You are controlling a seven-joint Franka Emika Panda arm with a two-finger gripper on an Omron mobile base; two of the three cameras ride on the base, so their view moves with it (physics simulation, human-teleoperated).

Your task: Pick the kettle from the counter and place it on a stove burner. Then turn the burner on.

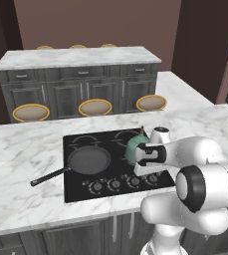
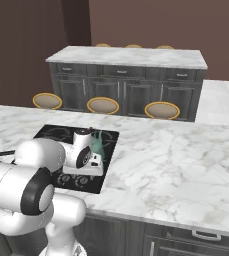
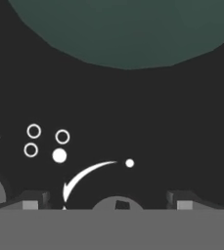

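The claw (image 3: 107, 201) is seen spread wide in the hand view, its two dark fingertips (image 3: 33, 200) standing far apart at the bottom of the frame. Nothing is held. Between the fingertips, the rounded top of a control knob (image 3: 117, 204) is seen, beside a white curved arrow and small white dot-and-ring markings printed on the black glass of the cooktop (image 1: 75, 191).

The teal kettle (image 1: 134, 148) is set on the cooktop, at its right side, partly hidden behind the hand in both base views. In the hand view its green body (image 3: 128, 29) is seen across the top, apart from the fingertips.

The arm is bent low over the front of the counter (image 1: 16, 159), the forearm reaching level towards the cooktop and the hand held over the row of knobs at the front right. A dark frying pan (image 1: 88, 160) with a long handle is seen on the left of the cooktop.
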